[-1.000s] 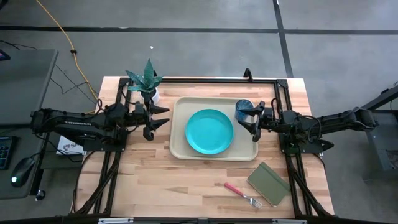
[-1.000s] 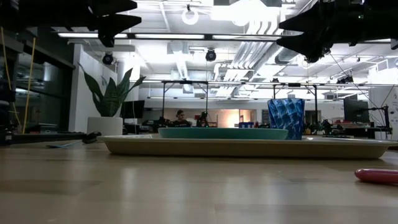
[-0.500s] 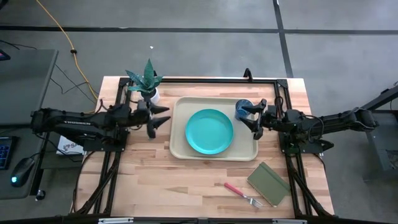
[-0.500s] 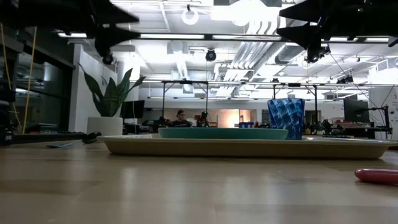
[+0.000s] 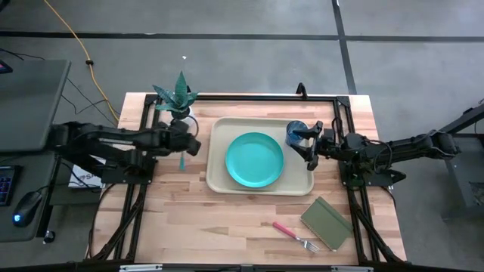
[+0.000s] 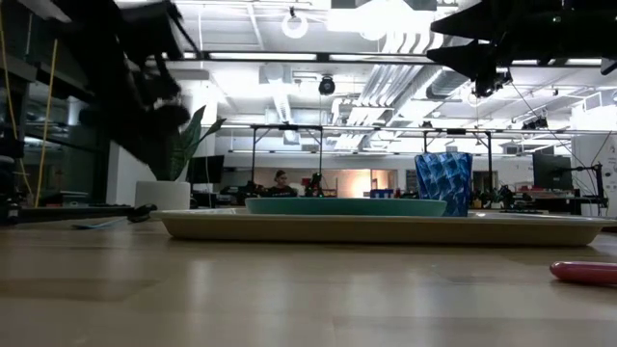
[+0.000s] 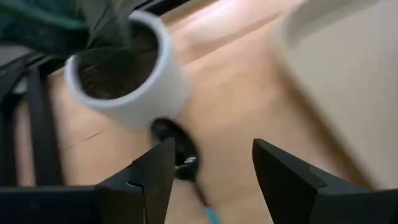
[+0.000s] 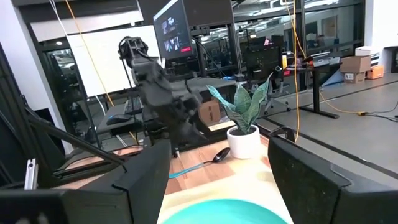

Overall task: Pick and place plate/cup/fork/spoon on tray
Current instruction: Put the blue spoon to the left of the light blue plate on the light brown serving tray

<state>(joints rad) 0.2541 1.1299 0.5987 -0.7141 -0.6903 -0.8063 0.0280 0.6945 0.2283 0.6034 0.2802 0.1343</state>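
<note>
Left gripper (image 7: 208, 171) is seen open, fingers spread, pointed down at the spoon (image 7: 180, 163), whose dark bowl lies between and just beyond the fingertips, touching or nearly touching the white plant pot (image 7: 127, 74). From above, the spoon's teal handle (image 5: 181, 161) is seen just below the left gripper (image 5: 187, 145), outside the tray's left rim. Right gripper (image 5: 310, 147) is held open above the tray's right edge, empty, with the cup (image 5: 295, 132) just beside it.

Task state, as judged: plate (image 5: 254, 159) and cup are already set on the tray (image 5: 218, 181); the spoon appears to be the next item to pick up; the fork (image 5: 293, 235) lies well away from both grippers, near the olive notebook (image 5: 327, 223).

Risks, as judged:
- The pot is crowded against the spoon's bowl; a descent slightly off line could knock or tip the pot.
- The spoon lies flat on the wood; a shallow closure could slip off the thin handle or flick it toward the tray rim.

Surface: pale butcher-block tabletop (image 5: 227, 219), framed in black rail. Room: grey floor with a yellow cable (image 5: 76, 45); in the low view, an open lab with ceiling lights and a person seated far behind the tray.
</note>
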